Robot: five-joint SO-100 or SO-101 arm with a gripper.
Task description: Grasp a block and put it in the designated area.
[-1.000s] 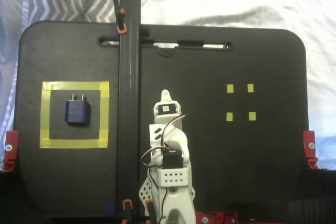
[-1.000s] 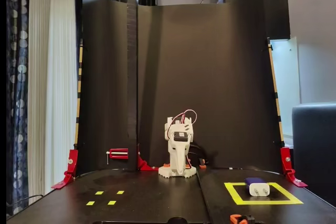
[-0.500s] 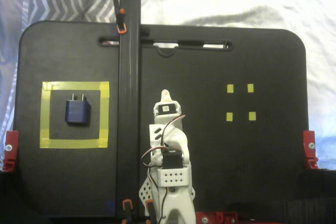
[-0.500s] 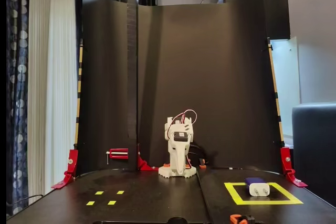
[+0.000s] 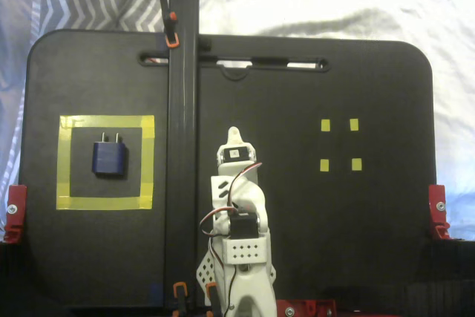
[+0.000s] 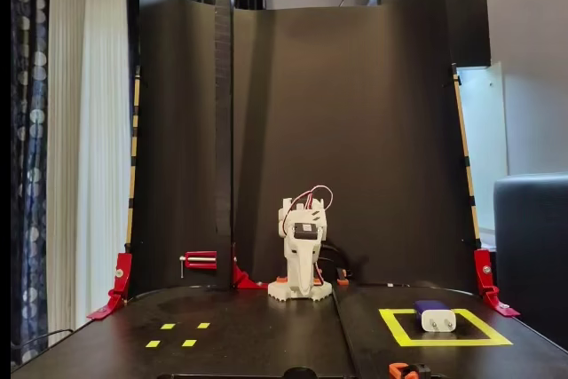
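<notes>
Jaws of your gripper (image 5: 234,136) hold nothing; whether they are parted cannot be told from either fixed view. Well apart from it, the block (image 5: 109,157) lies flat inside the designated area (image 5: 68,162). Judge it rigid, light and smooth-sided: take hold across its flat flanks, avoiding the prongs.
</notes>
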